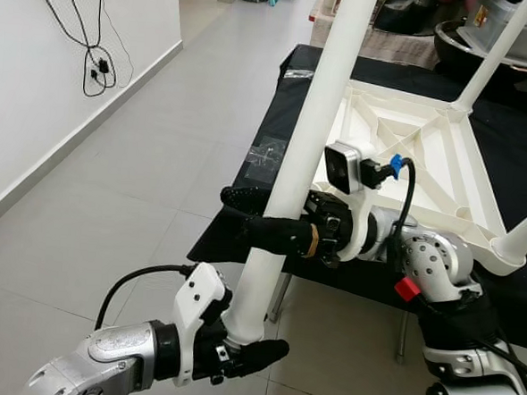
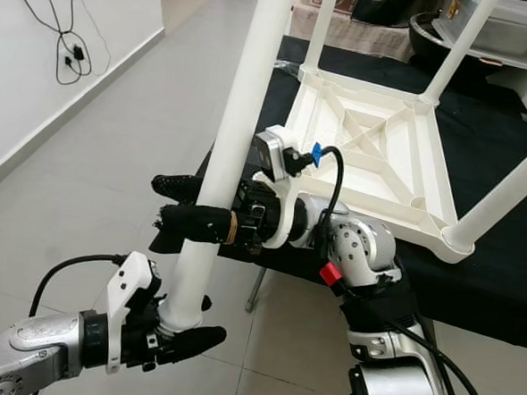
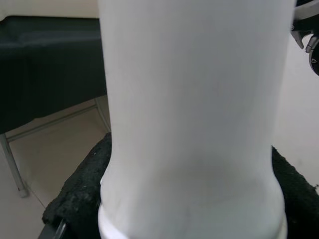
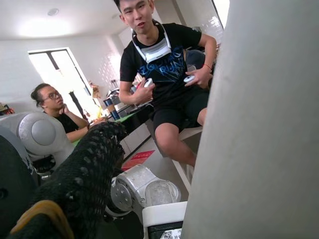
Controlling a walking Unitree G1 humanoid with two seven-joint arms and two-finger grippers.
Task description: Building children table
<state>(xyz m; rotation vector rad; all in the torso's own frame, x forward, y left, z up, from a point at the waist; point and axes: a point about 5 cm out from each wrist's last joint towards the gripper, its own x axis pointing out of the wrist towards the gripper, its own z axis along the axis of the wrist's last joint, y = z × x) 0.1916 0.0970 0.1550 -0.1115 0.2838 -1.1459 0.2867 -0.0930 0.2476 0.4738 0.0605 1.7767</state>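
Only the left claw clamps the white leg (image 1: 307, 137).

Smooth, matt white plastic table leg (image 1: 315, 120); ribbed white plastic table frame (image 1: 418, 162) lies on matt black cloth tabletop (image 1: 516, 159). Rough black claw fingers (image 3: 79, 194); glossy grey floor tiles (image 1: 111, 206).

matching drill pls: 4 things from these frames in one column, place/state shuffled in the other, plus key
1. left claw
2. right claw
3. upside-down table top
4. cable

A. hangs on the white wall
B. lies on the black-covered surface
C. grips the loose white leg at its lower end
D. is open around that leg midway up

Pairs: 1-C, 2-D, 3-B, 4-A
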